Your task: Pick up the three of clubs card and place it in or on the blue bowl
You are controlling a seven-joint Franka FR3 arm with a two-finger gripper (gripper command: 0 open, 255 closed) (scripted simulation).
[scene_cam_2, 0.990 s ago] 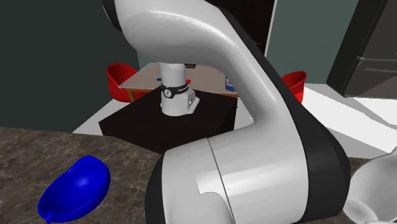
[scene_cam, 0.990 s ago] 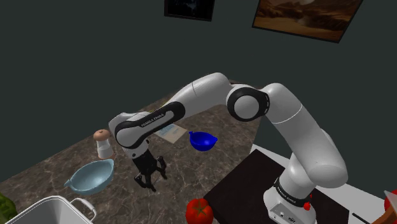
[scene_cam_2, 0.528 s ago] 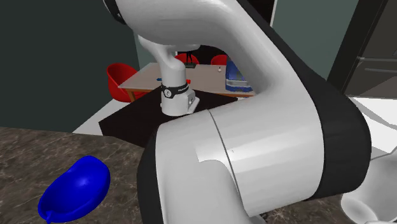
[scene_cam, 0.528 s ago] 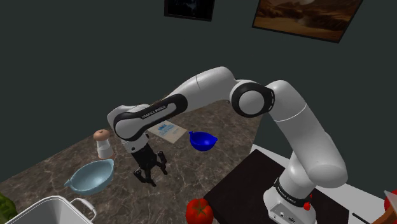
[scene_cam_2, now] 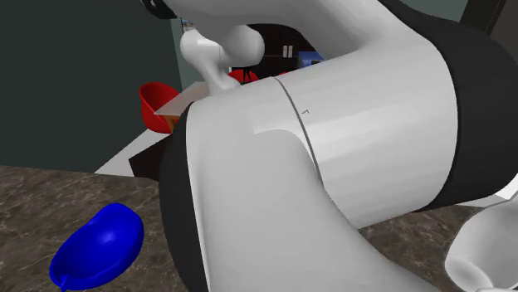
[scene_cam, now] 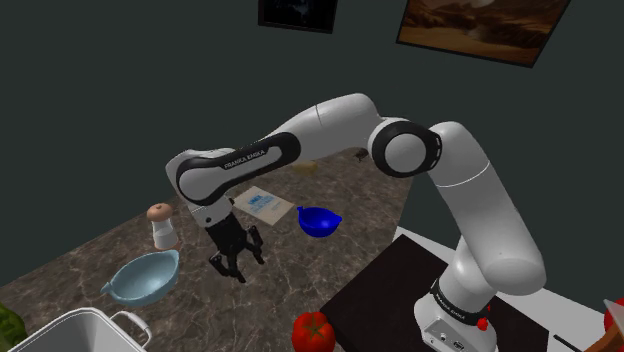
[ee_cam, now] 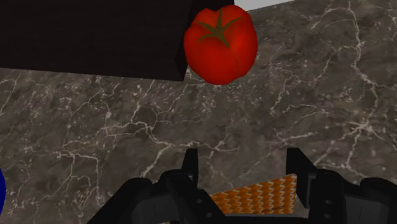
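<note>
Change: since a second ago your gripper (scene_cam: pixel 232 265) has lifted a little off the countertop (scene_cam: pixel 330 260), and the arm's (scene_cam: pixel 330 115) elbow has climbed. In the second exterior view the white arm now covers the base it stands on.
Jaws: you have them closed on the card (ee_cam: pixel 254 196), one black finger (ee_cam: pixel 189 167) at each of its side edges.
Card: it sits low between the fingers, showing you an orange zigzag pattern. Its other face is hidden, so you cannot read the suit.
Height: in the shoulder view the gripper hangs above the dark marbled countertop, fingers pointing down.
Blue bowl (scene_cam: pixel 318 221): it rests on the countertop, apart from the gripper, toward the shoulder view's right and farther back. It also lies at the second exterior view's lower left (scene_cam_2: pixel 98 245).
Tomato (ee_cam: pixel 221 43): red, with a green stem, against the corner of the black stand (ee_cam: pixel 89 35), ahead of your fingers.
Pale blue bowl (scene_cam: pixel 142 277): near the gripper, on the shoulder view's left.
Shaker (scene_cam: pixel 162 227): upright just behind that pale bowl.
White sheet (scene_cam: pixel 265 203): flat on the countertop beside the blue bowl, carrying blue print.
</note>
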